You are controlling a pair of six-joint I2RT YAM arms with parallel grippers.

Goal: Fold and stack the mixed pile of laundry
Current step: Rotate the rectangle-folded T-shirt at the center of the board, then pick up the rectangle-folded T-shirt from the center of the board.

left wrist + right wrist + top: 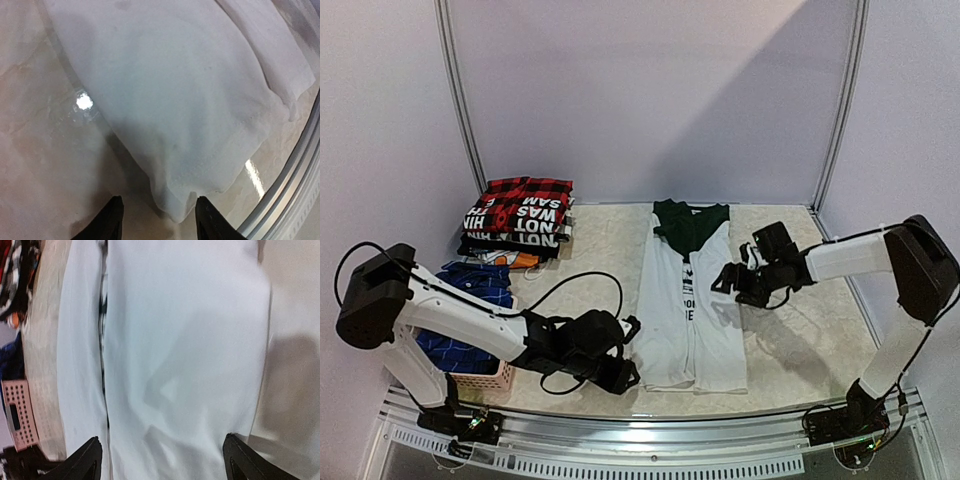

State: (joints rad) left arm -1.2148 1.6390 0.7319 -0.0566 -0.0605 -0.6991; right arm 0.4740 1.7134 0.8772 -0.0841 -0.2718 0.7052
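Hovering over the white T-shirt (692, 330) with right gripper (162, 460) spread wide. Straddles its near left corner with left gripper (159, 220), parted, grasping nothing.

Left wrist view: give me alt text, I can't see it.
A white T-shirt has its bottom corner on the pale marbled table, between the open black fingertips of the left tool. A metal rail runs along the right.

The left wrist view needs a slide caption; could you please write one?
Open left gripper poised at a hem corner of the white T-shirt on the table.
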